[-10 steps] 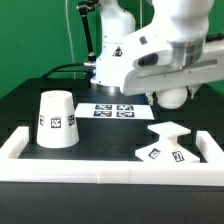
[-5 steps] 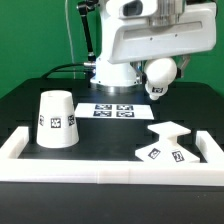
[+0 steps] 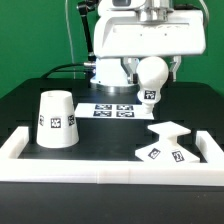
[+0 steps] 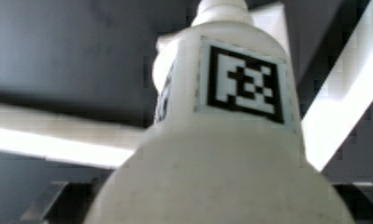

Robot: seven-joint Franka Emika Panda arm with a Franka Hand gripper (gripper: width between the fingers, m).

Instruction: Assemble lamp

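Note:
My gripper (image 3: 150, 62) is shut on the white bulb (image 3: 151, 78) and holds it in the air above the back of the table, its tagged neck pointing down toward the marker board. In the wrist view the bulb (image 4: 209, 150) fills the picture, neck and tag away from me, between the dark fingers (image 4: 62, 200). The tapered shade (image 3: 57, 119) stands upright at the exterior view's left. The flat square base (image 3: 168, 143) lies at the exterior view's right, near the front wall.
A low white wall (image 3: 100, 165) runs along the front and both sides of the black table. The marker board (image 3: 112, 109) lies flat in the middle, behind the parts. The arm's white pedestal (image 3: 110, 72) stands at the back.
The gripper has carried the bulb up and toward the exterior view's left, and turned it from lying sideways to hanging neck-down. Shade and base have not moved.

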